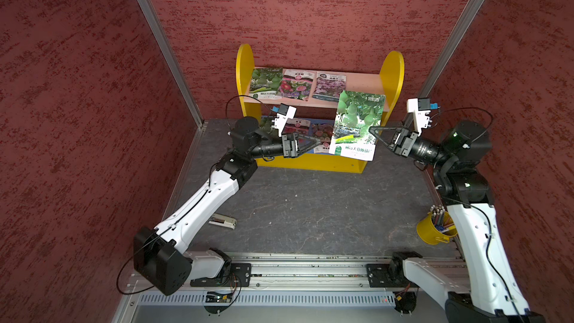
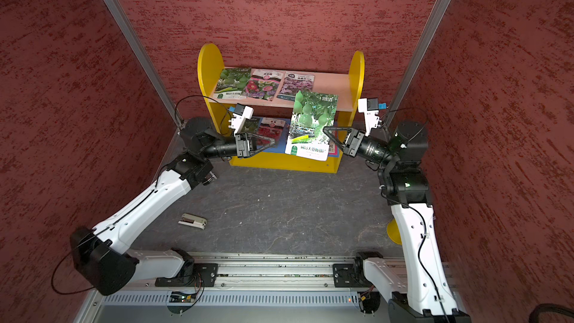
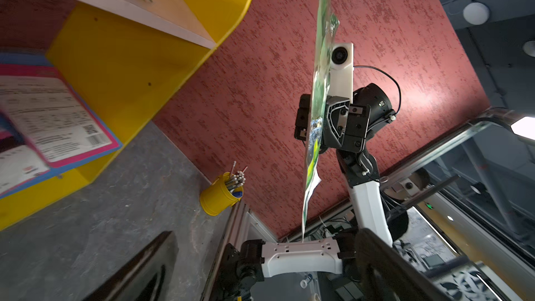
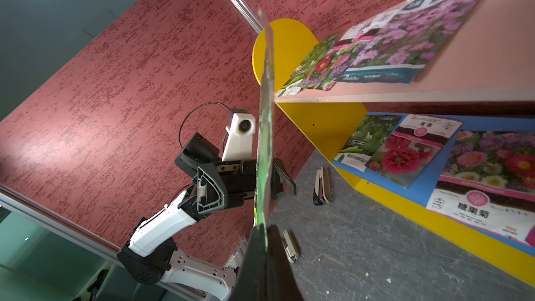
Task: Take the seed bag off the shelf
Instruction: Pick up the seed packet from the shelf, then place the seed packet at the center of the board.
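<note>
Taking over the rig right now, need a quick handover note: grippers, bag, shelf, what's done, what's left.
Right gripper: shut on the seed bag, held in the air in front of the shelf.
Left gripper: open, beside the bag, not touching.
Done: bag is off the shelf; other packets lie on both boards.
Left: likely carry it clear and set it on the table.
</note>
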You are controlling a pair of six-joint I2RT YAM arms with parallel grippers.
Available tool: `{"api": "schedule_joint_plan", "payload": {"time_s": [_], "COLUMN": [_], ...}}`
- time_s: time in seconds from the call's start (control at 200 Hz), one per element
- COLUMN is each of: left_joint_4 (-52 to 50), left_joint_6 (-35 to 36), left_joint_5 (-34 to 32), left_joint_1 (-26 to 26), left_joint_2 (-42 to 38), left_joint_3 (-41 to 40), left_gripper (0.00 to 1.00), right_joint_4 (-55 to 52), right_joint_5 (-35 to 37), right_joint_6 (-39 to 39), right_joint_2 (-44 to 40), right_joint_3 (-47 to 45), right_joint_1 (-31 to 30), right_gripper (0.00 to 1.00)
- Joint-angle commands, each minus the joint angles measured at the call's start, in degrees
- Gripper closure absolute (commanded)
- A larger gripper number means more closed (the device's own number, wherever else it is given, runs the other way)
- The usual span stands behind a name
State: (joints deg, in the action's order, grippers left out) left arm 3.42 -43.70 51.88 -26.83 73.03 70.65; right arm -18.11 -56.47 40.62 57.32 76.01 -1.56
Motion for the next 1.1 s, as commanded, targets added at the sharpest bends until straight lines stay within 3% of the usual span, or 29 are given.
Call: {"api": "schedule_joint_plan", "payload": {"time_s": [0.0,0.215,0.556,0.817,1.097], "left_joint_4": [-18.9,-35.15,-45.19,-47.26,-48.77], "left_joint_6": [11.62,19.07,23.54,24.79,24.47], "left_joint_5": [-3.98,-10.98,-21.91,-23.53,-27.86], "left_joint_1": [2.7,6.21,7.1,7.58,7.69], "left_joint_2": [-5.52,-12.42,-19.63,-22.89,-24.5], "left_joint_3": [1.55,1.83,-0.26,-1.66,-2.45], "left_gripper": [0.0,0.0,0.0,0.0,0.0], "right_joint_4": [-4.74,-9.56,6.16,14.56,19.25], "right_joint_5": [5.27,19.58,33.96,38.44,39.7], "right_joint_6": [-2.17,-7.83,-0.69,4.0,6.89], "right_joint_2": [-1.02,0.86,10.83,23.93,40.03], "right_joint_3": [-2.7,-7.38,-18.98,-17.8,-9.76], "right_joint_1": [-1.97,-14.61,-32.39,-40.02,-45.02], "right_gripper": [1.0,1.0,1.0,1.0,1.0]}}
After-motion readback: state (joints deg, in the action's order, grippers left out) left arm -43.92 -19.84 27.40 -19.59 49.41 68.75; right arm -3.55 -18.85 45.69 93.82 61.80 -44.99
